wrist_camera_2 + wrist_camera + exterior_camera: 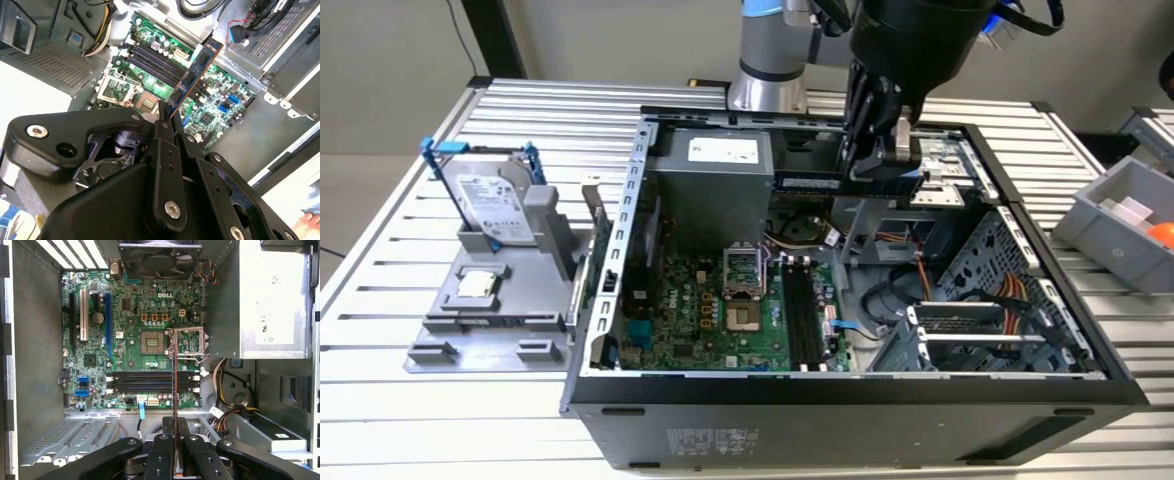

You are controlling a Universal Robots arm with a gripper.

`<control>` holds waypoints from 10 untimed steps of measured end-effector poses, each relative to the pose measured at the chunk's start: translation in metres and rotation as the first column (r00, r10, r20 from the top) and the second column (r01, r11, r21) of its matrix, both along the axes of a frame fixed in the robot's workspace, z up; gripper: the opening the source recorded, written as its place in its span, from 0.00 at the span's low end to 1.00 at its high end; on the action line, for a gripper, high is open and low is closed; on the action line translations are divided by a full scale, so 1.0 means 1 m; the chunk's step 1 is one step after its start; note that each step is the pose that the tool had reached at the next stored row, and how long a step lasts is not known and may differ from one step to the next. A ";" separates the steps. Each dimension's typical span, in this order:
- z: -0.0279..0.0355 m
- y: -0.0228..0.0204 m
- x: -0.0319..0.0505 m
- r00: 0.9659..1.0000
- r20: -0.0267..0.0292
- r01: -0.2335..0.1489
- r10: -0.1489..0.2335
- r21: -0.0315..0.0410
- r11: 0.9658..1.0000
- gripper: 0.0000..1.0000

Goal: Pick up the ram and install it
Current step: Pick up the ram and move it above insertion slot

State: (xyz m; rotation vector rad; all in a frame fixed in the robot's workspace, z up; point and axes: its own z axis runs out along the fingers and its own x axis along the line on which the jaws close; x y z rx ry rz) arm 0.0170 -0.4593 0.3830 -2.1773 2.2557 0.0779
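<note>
Pinching the ram (195,75), the gripper (167,113) holds it above the slots (150,381) on the motherboard (135,315), so the carry step seems in hand, and seating would need its edge turned along one slot.

- Exterior view: bright overhead light; silver metal table (400,250) gleams, black computer case (854,395) shadowed inside.
- First wrist view: glare washes the grey metal power-supply box (272,300).
- Second wrist view: black gripper (167,112) reads dark; gripped thin blue ram stick (195,75) lit.
</note>
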 end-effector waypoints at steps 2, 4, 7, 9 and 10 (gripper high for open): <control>0.0000 0.0000 0.0000 1.000 0.000 0.000 0.000 0.000 1.000 0.00; 0.0000 0.0000 0.0000 1.000 0.000 0.000 0.000 0.000 1.000 0.00; 0.0000 0.0000 0.0000 1.000 0.000 0.001 -0.001 0.000 1.000 0.00; 0.0000 -0.0001 0.0000 1.000 0.000 0.001 -0.001 0.000 1.000 0.00; 0.0000 0.0000 0.0000 1.000 0.000 0.001 -0.001 0.000 1.000 0.00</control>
